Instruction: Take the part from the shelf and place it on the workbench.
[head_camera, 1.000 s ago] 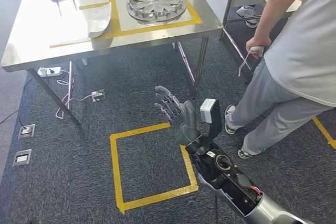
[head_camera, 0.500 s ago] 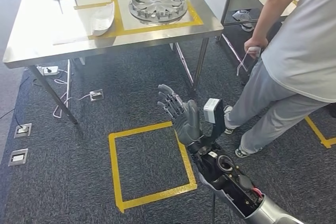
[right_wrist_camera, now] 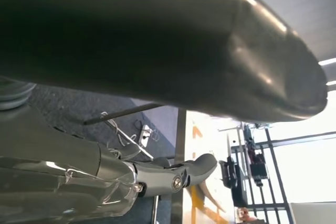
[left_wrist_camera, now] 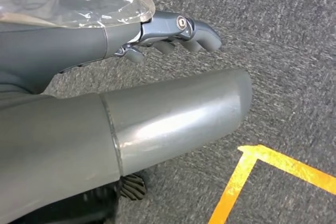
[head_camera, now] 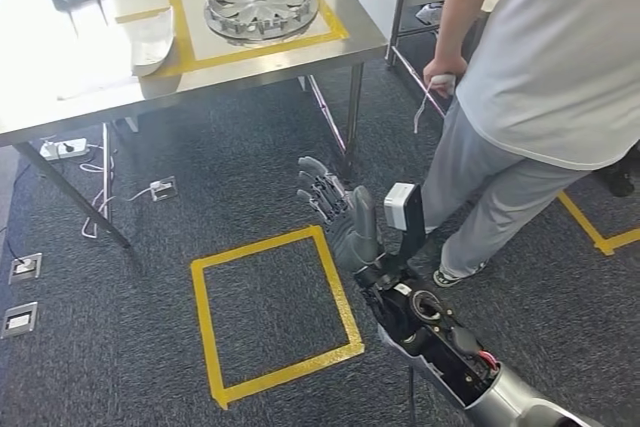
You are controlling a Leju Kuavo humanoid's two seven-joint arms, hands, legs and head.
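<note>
A silver wheel cover (head_camera: 260, 4) lies flat inside a yellow tape frame on the steel workbench (head_camera: 83, 72) at the far side of the head view. My right hand (head_camera: 343, 212) is raised over the carpet well short of the bench, fingers spread, holding nothing. In the right wrist view the right hand (right_wrist_camera: 158, 51) shows as a thick thumb above a stretched finger, with nothing between them. My left hand (left_wrist_camera: 118, 114) hangs above the grey carpet with thumb and fingers extended and nothing in it.
A person (head_camera: 543, 77) stands close on the right, holding a white-handled tool (head_camera: 434, 92). A yellow tape square (head_camera: 272, 312) marks the carpet below my right hand. A white curved sheet (head_camera: 151, 37) lies on the bench. Floor sockets (head_camera: 19, 317) and cables (head_camera: 98, 207) lie at left.
The whole picture has shifted left, so the camera has moved. My right hand stays raised and spread with nothing in it; the person still stands at the right.
</note>
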